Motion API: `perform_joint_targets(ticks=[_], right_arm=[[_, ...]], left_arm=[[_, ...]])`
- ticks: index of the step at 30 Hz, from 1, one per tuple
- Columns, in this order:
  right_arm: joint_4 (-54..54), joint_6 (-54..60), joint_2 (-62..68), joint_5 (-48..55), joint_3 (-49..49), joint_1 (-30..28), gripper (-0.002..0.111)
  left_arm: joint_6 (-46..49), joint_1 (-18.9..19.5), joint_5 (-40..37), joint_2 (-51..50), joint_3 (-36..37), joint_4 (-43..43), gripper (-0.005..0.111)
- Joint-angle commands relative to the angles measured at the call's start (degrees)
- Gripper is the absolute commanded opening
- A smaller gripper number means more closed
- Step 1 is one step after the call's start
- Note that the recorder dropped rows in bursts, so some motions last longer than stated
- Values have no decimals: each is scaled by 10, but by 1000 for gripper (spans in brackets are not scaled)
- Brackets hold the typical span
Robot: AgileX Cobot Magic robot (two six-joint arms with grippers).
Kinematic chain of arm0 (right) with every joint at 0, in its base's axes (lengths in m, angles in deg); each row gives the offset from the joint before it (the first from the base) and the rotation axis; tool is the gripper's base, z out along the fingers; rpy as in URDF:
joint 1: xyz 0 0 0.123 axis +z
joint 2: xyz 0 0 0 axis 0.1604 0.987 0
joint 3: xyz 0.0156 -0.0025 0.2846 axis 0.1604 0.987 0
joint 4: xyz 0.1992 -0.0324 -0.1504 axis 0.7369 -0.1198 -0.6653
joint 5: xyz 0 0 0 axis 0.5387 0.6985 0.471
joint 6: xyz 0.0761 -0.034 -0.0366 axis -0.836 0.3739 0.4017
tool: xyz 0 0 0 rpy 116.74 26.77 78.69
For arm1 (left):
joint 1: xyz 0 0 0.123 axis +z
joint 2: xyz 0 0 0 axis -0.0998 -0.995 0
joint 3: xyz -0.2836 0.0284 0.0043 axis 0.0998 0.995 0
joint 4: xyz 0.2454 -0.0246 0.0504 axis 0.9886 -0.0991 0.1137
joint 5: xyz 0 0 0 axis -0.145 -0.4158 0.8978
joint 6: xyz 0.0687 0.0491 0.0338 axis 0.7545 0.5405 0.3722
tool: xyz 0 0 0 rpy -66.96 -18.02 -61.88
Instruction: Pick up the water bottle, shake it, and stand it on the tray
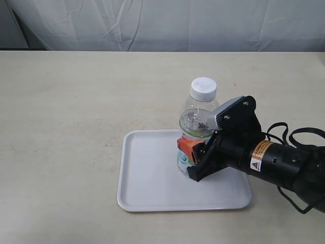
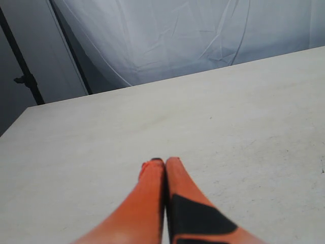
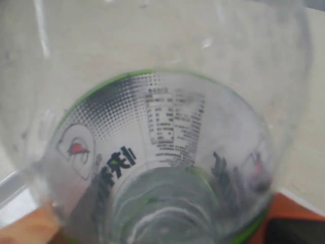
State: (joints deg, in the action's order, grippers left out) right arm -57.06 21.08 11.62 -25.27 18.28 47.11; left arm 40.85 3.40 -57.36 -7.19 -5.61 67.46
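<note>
The water bottle [image 1: 197,114], clear with a white cap and a white label, stands upright on the white tray [image 1: 147,173] near its back right. My right gripper [image 1: 192,152] is shut on the bottle's lower body at the label; one orange finger [image 1: 185,147] shows in front. In the right wrist view the bottle [image 3: 157,132] fills the picture, with orange fingers [image 3: 25,229] at either side of it. My left gripper [image 2: 165,161] is shut with nothing in it, over bare table; it is out of the exterior view.
The cream table [image 1: 66,117] stretches round the tray on all sides. A white curtain [image 1: 167,23] hangs behind the table's far edge. The right arm's black body and cables [image 1: 284,162] lie over the table to the right of the tray.
</note>
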Motion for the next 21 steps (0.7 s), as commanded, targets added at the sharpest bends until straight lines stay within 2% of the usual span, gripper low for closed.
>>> perform_joint_targets(ticks=[1, 3, 4, 7, 14, 21], right_arm=[[1, -20, -1, 19, -2, -1, 33], [1, -34, -1, 19, -2, -1, 50], [3, -37, -1, 19, -2, -1, 63], [4, -37, -1, 19, -2, -1, 79], [-7, -76, -1, 28, -2, -1, 80], [-11, -135, -1, 96, -2, -1, 80]], left_arm=[[-2, 0, 6, 3, 2, -1, 0], [-2, 0, 6, 3, 2, -1, 0], [-2, 0, 6, 3, 2, -1, 0], [-2, 0, 6, 3, 2, -1, 0], [-2, 0, 6, 3, 2, -1, 0], [-2, 0, 6, 3, 2, -1, 0]])
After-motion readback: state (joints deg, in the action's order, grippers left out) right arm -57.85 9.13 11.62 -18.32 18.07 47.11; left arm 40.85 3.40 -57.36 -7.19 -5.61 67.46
